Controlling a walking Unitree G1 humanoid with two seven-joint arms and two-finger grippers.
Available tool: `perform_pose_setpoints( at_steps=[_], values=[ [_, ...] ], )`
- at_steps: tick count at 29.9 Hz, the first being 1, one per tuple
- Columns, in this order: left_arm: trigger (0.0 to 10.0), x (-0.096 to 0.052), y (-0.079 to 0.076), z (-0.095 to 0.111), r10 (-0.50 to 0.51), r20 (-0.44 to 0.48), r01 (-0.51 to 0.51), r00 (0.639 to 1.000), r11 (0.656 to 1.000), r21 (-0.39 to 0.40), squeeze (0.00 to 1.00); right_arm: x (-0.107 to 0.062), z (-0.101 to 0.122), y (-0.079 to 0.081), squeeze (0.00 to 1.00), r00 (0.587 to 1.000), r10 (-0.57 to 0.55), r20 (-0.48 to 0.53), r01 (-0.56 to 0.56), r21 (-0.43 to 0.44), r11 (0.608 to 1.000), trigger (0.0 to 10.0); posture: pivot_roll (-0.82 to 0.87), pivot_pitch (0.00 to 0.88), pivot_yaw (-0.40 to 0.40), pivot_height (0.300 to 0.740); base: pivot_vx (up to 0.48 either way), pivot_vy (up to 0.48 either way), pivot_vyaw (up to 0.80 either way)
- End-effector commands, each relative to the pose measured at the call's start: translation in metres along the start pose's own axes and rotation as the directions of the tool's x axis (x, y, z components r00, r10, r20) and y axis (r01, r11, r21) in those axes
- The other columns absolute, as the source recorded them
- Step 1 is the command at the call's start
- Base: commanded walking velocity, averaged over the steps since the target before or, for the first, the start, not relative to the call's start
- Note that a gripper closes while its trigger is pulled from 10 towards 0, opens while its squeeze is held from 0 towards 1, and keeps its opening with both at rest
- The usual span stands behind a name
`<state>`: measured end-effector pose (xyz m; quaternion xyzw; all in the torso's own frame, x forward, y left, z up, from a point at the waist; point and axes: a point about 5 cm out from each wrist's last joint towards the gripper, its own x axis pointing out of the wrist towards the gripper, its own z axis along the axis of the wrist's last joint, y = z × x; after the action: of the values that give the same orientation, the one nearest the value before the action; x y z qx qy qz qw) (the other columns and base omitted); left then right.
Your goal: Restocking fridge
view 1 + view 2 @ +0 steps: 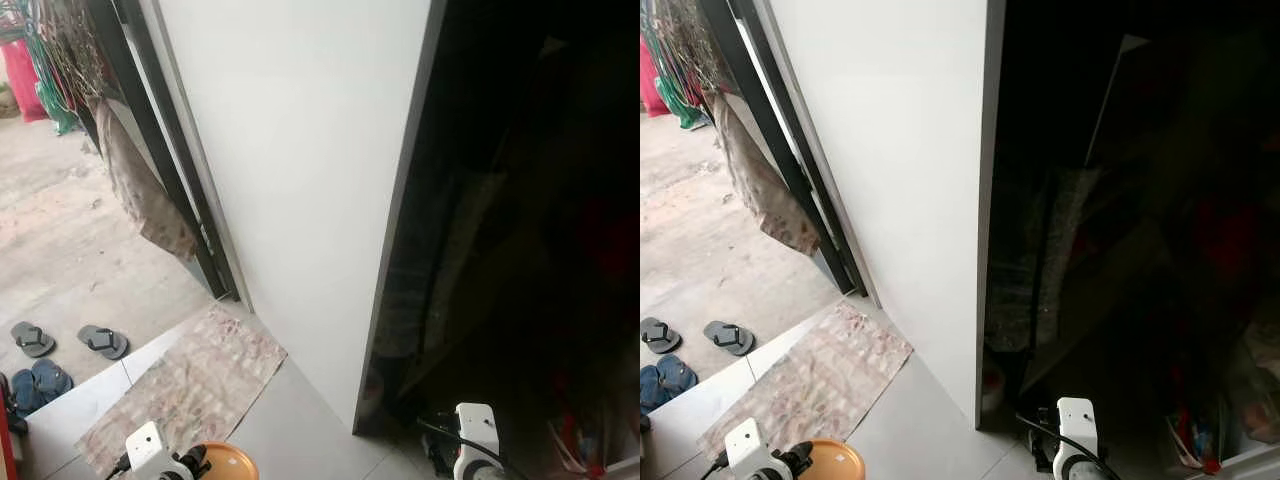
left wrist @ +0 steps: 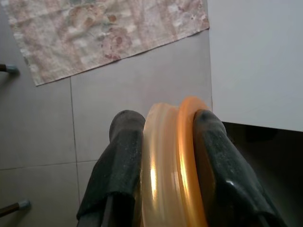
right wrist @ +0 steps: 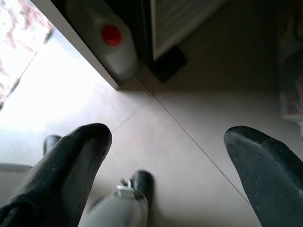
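Note:
My left gripper is shut on a round container held on edge, a clear tub with an orange lid. The same container appears as an orange disc low in the left eye view, above the floor. A tall white panel with a dark edge rises straight ahead, and the space to its right is very dark. My right gripper hangs open over the floor tiles, holding nothing. A white jug with a red cap stands at the foot of the panel.
A patterned mat lies on the tiles left of the panel. Grey sandals and blue ones sit on the floor farther left. A brown cloth hangs by a dark door frame. Coloured packets lie low in the dark at right.

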<state>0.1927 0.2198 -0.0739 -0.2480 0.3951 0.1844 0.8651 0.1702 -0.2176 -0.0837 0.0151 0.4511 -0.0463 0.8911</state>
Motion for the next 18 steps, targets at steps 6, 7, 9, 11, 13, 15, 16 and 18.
perform_pose_setpoints(
  at_steps=[6, 7, 9, 11, 13, 15, 16, 18],
  values=[
    [10.0, -0.0018, 0.0038, -0.0125, 0.012, -0.058, -0.011, 0.998, 1.000, 0.022, 0.00, 0.0015, 0.0059, 0.0023, 0.00, 1.000, 0.008, 0.010, -0.008, -0.025, 1.000, 10.0, -0.02, 0.035, 0.013, 0.740, 0.000, -0.080, 0.11],
    [10.0, -0.0019, 0.0038, -0.0126, 0.012, -0.058, -0.011, 0.998, 1.000, 0.022, 0.00, 0.0015, 0.0060, 0.0022, 0.00, 1.000, 0.008, 0.011, -0.008, -0.026, 1.000, 10.0, -0.02, 0.035, 0.013, 0.740, 0.000, 0.000, 0.80],
    [10.0, -0.0019, 0.0040, -0.0123, 0.012, -0.057, -0.010, 0.998, 1.000, 0.023, 0.00, 0.0016, 0.0062, 0.0025, 0.00, 1.000, 0.009, 0.012, -0.008, -0.021, 1.000, 10.0, -0.02, 0.027, 0.014, 0.740, 0.000, -0.120, 0.78],
    [10.0, -0.0019, 0.0041, -0.0123, 0.012, -0.057, -0.011, 0.998, 1.000, 0.024, 0.00, 0.0018, 0.0068, 0.0030, 0.00, 1.000, 0.010, 0.014, -0.009, -0.016, 1.000, 10.0, -0.02, 0.026, 0.014, 0.740, 0.000, 0.000, 0.67],
    [10.0, -0.0019, 0.0042, -0.0120, 0.013, -0.056, -0.011, 0.998, 1.000, 0.025, 0.00, 0.0020, 0.0074, 0.0039, 0.00, 1.000, 0.013, 0.015, -0.013, -0.013, 1.000, 10.0, -0.02, 0.026, 0.014, 0.740, 0.000, 0.000, 0.20],
    [10.0, -0.0018, 0.0040, -0.0115, 0.012, -0.056, -0.011, 0.998, 1.000, 0.027, 0.00, 0.0022, 0.0077, 0.0051, 0.00, 1.000, 0.018, 0.014, -0.017, -0.016, 1.000, 10.0, -0.02, 0.026, 0.014, 0.740, 0.000, 0.000, 0.00],
    [10.0, -0.0017, 0.0040, -0.0112, 0.012, -0.056, -0.010, 0.998, 1.000, 0.027, 0.00, 0.0022, 0.0077, 0.0054, 0.00, 1.000, 0.019, 0.015, -0.018, -0.016, 1.000, 10.0, -0.02, 0.027, 0.016, 0.740, 0.000, -0.240, 0.00],
    [10.0, -0.0017, 0.0041, -0.0109, 0.011, -0.055, -0.009, 0.998, 1.000, 0.028, 0.00, 0.0022, 0.0073, 0.0060, 0.00, 1.000, 0.020, 0.014, -0.020, -0.019, 1.000, 10.0, -0.03, 0.030, 0.017, 0.740, 0.000, 0.000, 0.00]
  ],
)
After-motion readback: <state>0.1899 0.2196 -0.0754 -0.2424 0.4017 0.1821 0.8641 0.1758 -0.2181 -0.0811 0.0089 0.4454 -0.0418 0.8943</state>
